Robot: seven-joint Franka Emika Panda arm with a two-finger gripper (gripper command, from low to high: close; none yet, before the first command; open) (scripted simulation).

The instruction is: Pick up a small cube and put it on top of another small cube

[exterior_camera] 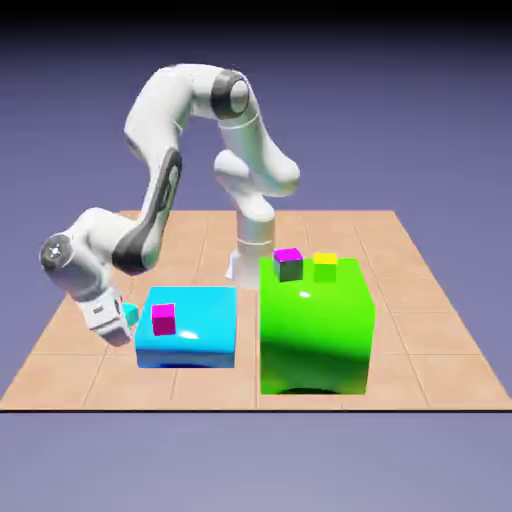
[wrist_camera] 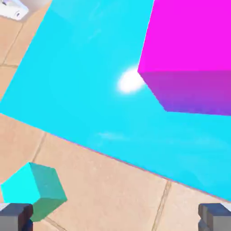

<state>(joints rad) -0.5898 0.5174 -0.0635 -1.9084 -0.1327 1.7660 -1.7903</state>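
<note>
The small teal cube (wrist_camera: 34, 191) lies on the tan table, just inside my left fingertip (wrist_camera: 16, 216) in the hand view. In the exterior view the teal cube (exterior_camera: 131, 316) peeks out beside my gripper (exterior_camera: 120, 332), left of the flat cyan block (exterior_camera: 195, 335). My gripper (wrist_camera: 115, 220) is open, its fingers spread wide and low over the table, and holds nothing. The all-magenta small cube (exterior_camera: 163, 318) stands on the cyan block's left part. It fills the hand view's upper right as the magenta cube (wrist_camera: 189, 49), on the cyan block (wrist_camera: 85, 76).
A tall green block (exterior_camera: 315, 330) stands right of the cyan block. On its top sit a small cube with a magenta top and dark sides (exterior_camera: 288, 263) and a small yellow cube (exterior_camera: 325, 265). The robot's white base (wrist_camera: 13, 9) shows in the hand view's corner.
</note>
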